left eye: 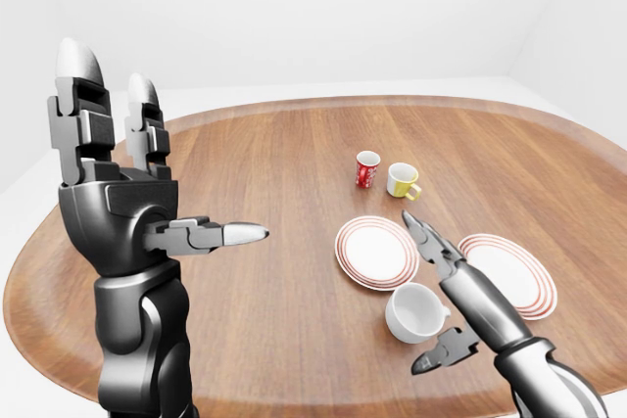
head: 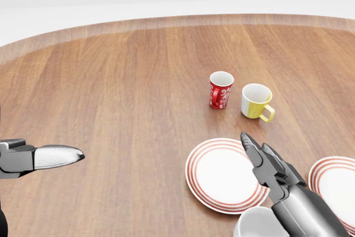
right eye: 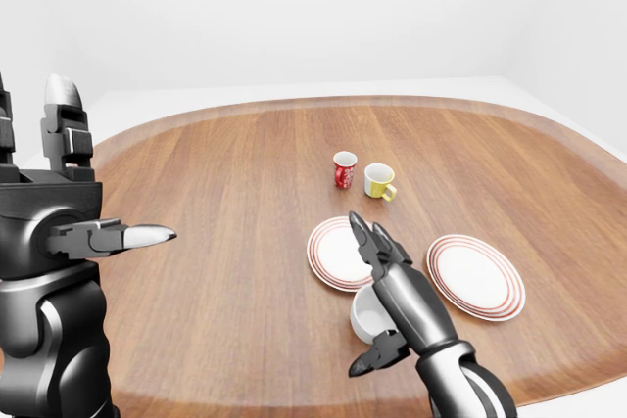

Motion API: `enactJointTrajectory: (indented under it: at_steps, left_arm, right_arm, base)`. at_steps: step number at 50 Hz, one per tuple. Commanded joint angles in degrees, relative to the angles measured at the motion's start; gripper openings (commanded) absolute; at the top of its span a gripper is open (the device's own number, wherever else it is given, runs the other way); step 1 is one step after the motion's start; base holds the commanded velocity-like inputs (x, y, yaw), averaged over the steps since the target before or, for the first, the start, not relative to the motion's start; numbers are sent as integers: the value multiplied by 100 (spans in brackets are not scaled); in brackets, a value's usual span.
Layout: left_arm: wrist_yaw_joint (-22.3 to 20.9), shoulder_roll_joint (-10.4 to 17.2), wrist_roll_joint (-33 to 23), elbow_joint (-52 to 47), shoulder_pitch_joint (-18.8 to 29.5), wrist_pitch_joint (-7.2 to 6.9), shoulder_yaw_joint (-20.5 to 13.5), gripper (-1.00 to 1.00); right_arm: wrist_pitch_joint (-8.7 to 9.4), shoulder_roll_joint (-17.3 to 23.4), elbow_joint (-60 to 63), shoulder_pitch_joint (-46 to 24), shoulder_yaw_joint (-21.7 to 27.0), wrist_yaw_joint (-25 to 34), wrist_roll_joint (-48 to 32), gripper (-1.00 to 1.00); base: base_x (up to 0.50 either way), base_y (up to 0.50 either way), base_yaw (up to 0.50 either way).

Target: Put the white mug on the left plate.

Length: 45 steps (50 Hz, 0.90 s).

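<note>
The white mug (left eye: pixel 416 311) stands upright on the table (left eye: pixel 245 173), near the bottom edge of the left-eye view and just below the left plate (left eye: pixel 376 252), apart from it. The right hand (left eye: pixel 438 302) is far nearer than the left: its 2 long fingers (left eye: pixel 431 245) reach past the mug's right side toward the plate, the thumb sits below the mug, and the mug lies in the open span between them, so the hand is open, not closed on anything. I cannot tell whether any finger touches the mug. The left hand (left eye: pixel 113 183) stands raised and open well to the left, holding nothing. From here, the move seems to be closing on the mug, then a short carry up the view onto the plate.
</note>
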<state>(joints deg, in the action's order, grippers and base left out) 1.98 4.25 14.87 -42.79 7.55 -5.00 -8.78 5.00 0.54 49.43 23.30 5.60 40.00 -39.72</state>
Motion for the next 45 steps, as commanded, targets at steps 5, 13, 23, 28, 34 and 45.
enactJointTrajectory:
  at_steps: [5,13,23,28,34,45]
  left_arm:
    - [-5,-4,-2,-17,-22,0,5,100]
    - [-13,-9,-9,0,-28,0,11,100]
    - [-16,-22,-17,-34,-58,0,33,100]
    - [-18,-30,-18,-32,-66,0,41,100]
    - [-19,-31,-13,-42,-61,0,35,100]
    - [-12,-21,0,-39,-37,0,22,100]
  right_arm:
    - [0,-115,-405,44,120,0,-441,100]
    - [0,-75,-572,-41,65,0,-569,100]
    - [0,29,-881,-309,21,0,-609,100]
    - [0,87,-1001,-398,45,0,-589,100]
    - [0,149,-1110,-575,79,0,-598,100]
    - [0,223,-1370,-649,96,0,-636,100]
  base:
    - [0,0,0]
    - [0,0,0]
    - [0,0,0]
    - [0,0,0]
    - [0,0,0]
    - [0,0,0]
